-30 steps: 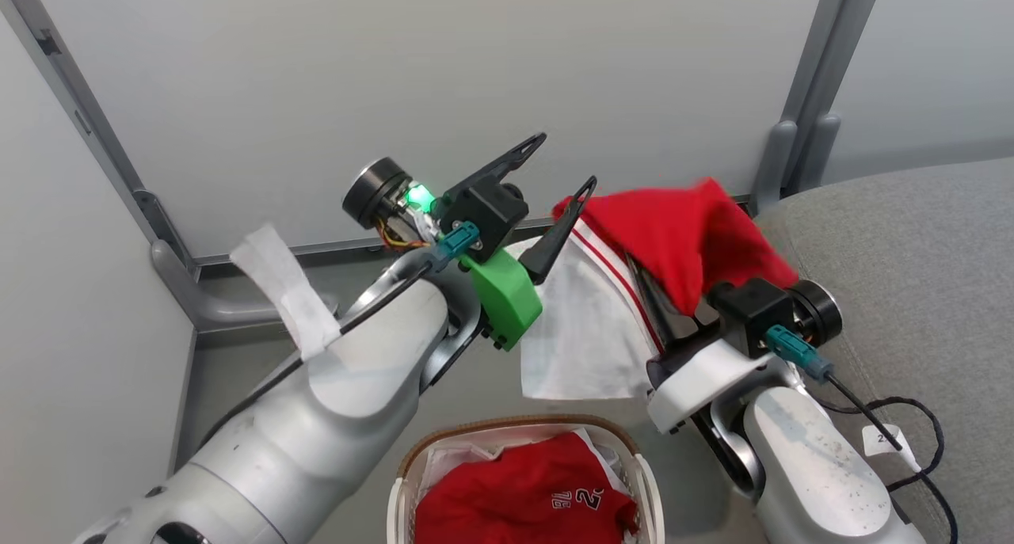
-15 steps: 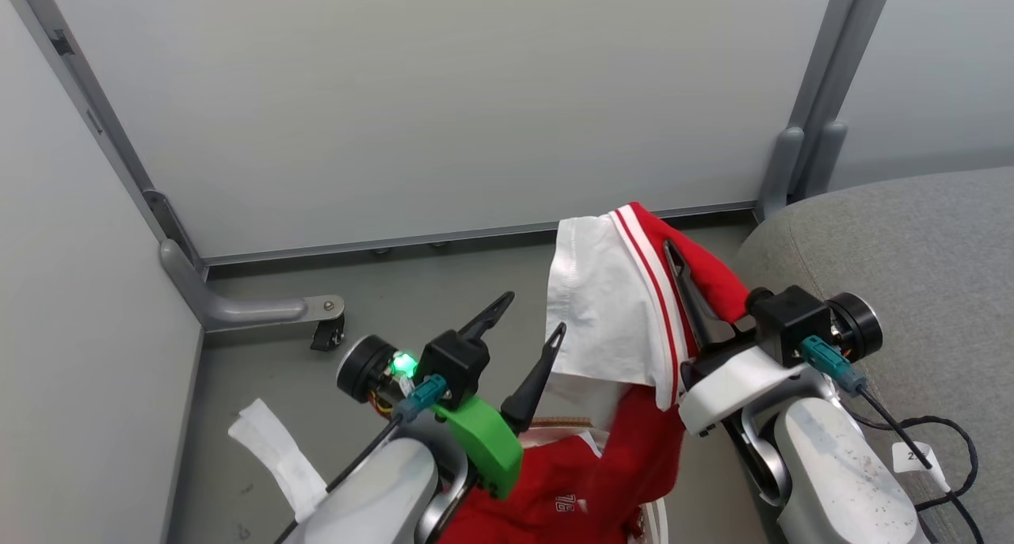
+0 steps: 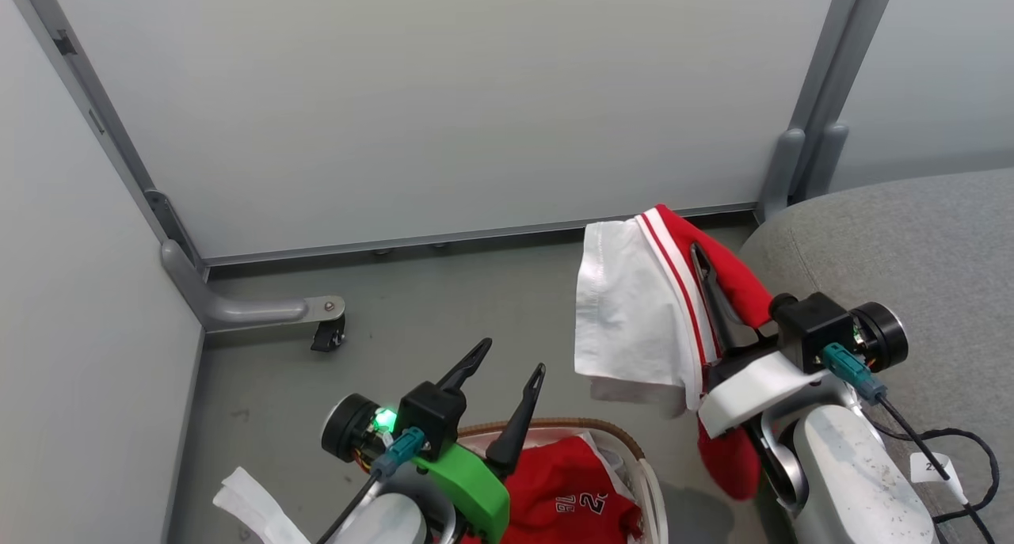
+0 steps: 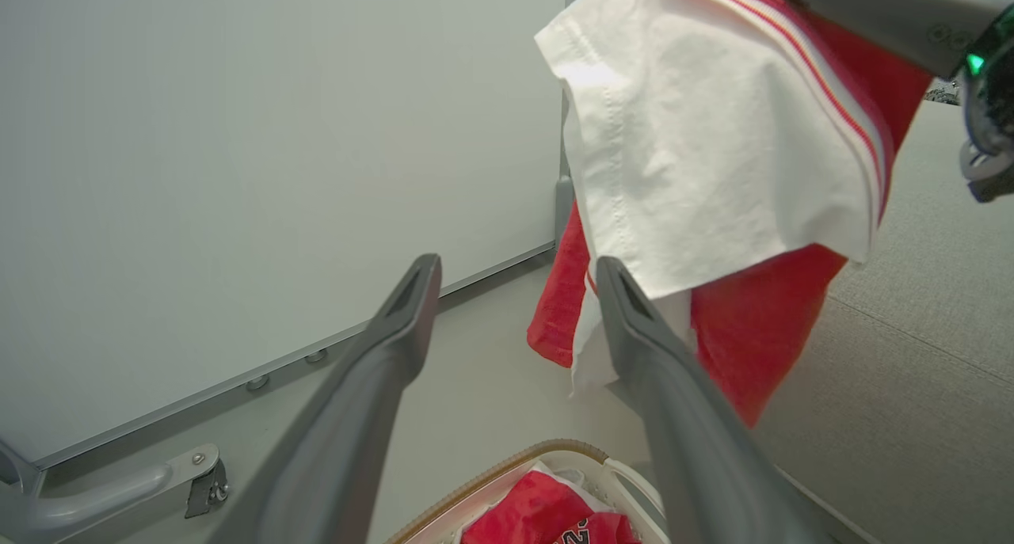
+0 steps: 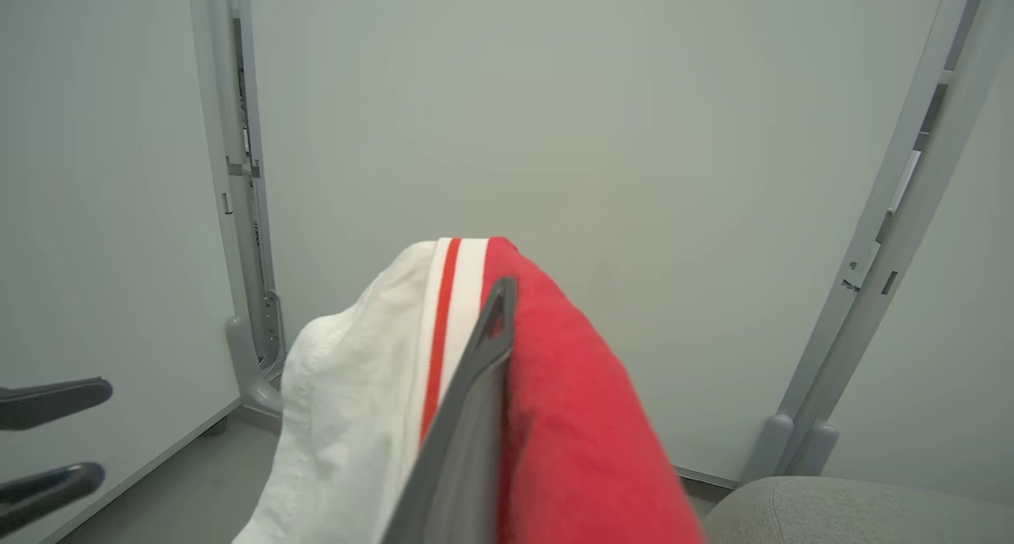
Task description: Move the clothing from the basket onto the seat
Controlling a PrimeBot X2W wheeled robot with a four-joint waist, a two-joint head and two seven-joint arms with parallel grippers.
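Left fingers [image 3: 519, 417] are hanging wide apart just above the basket [image 3: 554, 425], I'm guessing lining up for the red top [image 3: 566, 488] that's lying inside. Right fingers [image 3: 713, 298] are clamping together on a red and white garment [image 3: 634, 306], keeping it dangling clear of the floor [image 3: 436, 306], probably so it's heading for the grey seat [image 3: 911, 243] just beyond.

walls: pale grey panels [image 3: 444, 108] | frame: grey metal posts [image 3: 830, 53] | floor [image 3: 444, 298]: smooth grey | light: even, soft
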